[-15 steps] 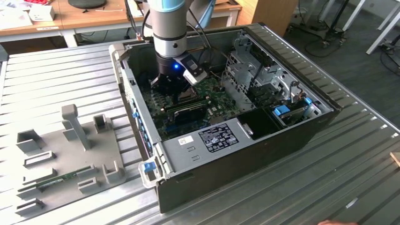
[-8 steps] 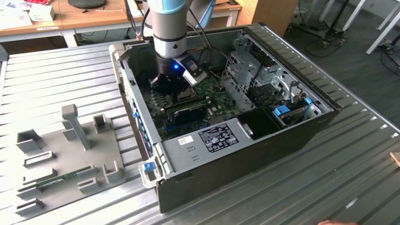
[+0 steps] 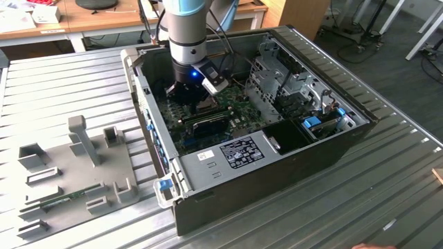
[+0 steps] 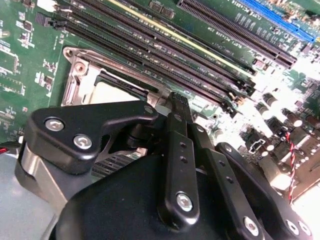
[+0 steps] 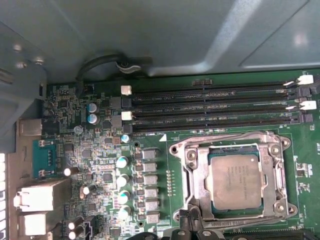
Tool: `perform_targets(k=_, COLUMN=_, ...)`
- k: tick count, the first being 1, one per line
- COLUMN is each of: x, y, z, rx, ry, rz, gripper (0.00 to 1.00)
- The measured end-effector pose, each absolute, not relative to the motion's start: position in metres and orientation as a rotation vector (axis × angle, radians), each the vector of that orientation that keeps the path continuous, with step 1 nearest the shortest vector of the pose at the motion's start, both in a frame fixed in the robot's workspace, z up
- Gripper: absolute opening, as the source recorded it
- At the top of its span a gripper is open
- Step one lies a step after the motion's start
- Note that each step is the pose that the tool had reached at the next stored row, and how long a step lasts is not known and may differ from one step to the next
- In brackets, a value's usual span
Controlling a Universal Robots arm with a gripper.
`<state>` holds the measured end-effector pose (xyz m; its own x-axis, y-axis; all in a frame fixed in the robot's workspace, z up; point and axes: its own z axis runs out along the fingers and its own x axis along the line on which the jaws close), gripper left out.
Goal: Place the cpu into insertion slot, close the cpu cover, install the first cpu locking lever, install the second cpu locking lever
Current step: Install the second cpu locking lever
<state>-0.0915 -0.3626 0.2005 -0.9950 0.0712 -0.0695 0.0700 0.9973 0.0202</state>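
A grey slatted metal table (image 3: pixel 62 83) carries an open black tower computer case (image 3: pixel 277 171) lying on its side, with a grey plastic fixture plate (image 3: pixel 76 176) beside it toward the exterior view's left. Inside the case lies a green circuit board (image 5: pixel 100 165), and the grey-and-blue robot arm (image 3: pixel 185 31) reaches straight down onto it. Four long black memory slots (image 5: pixel 210 107) run parallel along one edge of the socket.

The thin square silvery metal cpu cover (image 5: pixel 195 170) lies flat and closed over the square black-rimmed insertion slot (image 5: pixel 235 215). Through its window shows the cpu (image 5: pixel 235 181), a flat square chip with a dull silver-grey top; it sits level in the socket, its edges parallel to the frame and its slightly longer axis crosswise to the memory slots.

The black gripper (image 4: pixel 172 102) hangs just above the socket's edge, and in the second wrist view its fingers (image 4: pixel 177 135) are pressed together with nothing between them.
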Motion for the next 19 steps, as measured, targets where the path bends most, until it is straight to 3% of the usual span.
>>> perform_targets(k=11, x=-0.093, y=-0.363, z=0.202, rx=0.109, ry=3.068, rz=0.030, gripper=0.10)
perform_targets(k=19, x=-0.093, y=-0.363, z=0.230, rx=0.109, ry=3.068, rz=0.030, gripper=0.10)
